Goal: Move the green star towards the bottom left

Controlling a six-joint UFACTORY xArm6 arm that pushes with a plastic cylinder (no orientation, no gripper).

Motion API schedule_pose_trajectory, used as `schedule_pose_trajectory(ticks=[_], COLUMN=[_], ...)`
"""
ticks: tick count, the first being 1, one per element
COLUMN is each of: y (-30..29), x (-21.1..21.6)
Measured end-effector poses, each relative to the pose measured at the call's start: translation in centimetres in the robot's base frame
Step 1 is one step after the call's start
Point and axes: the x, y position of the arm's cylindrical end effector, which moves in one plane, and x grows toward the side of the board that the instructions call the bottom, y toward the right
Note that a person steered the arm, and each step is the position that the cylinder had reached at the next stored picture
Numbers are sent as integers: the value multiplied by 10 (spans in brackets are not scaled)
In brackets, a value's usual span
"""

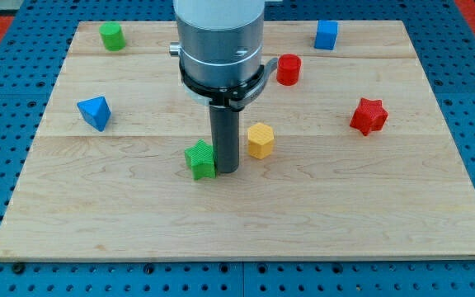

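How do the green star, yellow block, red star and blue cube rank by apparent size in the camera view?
1. red star, slightly the largest
2. green star and yellow block, alike
3. blue cube, though it lies farthest up the view, so unsure
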Motion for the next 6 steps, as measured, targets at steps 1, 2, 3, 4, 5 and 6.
schedule_pose_trajectory(ticks=[1,2,3,4,5,6], y=[8,8,8,8,7,0], x=[-11,-18,-20,-23,-25,-25])
